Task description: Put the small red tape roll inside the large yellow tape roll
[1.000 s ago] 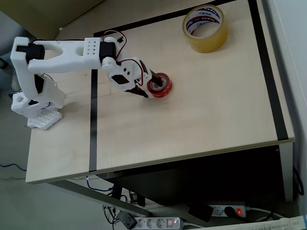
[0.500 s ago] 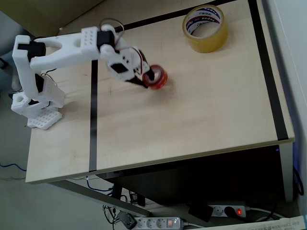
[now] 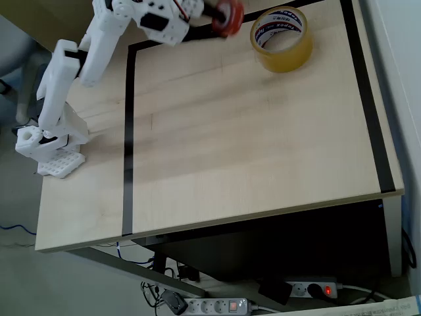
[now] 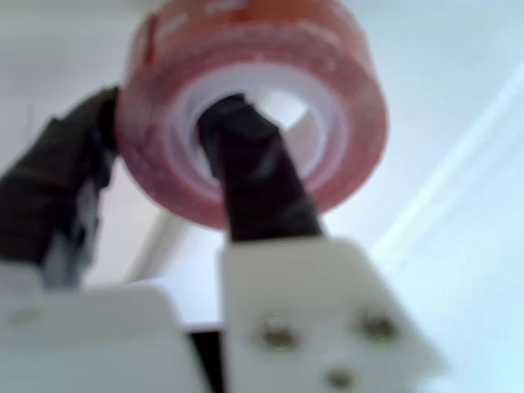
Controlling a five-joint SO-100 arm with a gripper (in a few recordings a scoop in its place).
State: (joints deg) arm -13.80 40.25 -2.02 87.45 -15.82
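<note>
Overhead view: gripper (image 3: 216, 14) at the top edge, clamped on the red roll (image 3: 228, 18), just left of the yellow roll (image 3: 281, 38) on the table (image 3: 263, 145). Wrist view, blurred: one finger (image 4: 254, 184) apparently through the red roll's (image 4: 246, 106) core.

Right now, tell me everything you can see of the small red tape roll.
The small red tape roll is a glossy red ring with a pale whitish core. The gripper holds it: one dark finger passes through its hole, the other presses its outside. In the overhead view it is blurred, up off the table, left of the large yellow tape roll.
</note>
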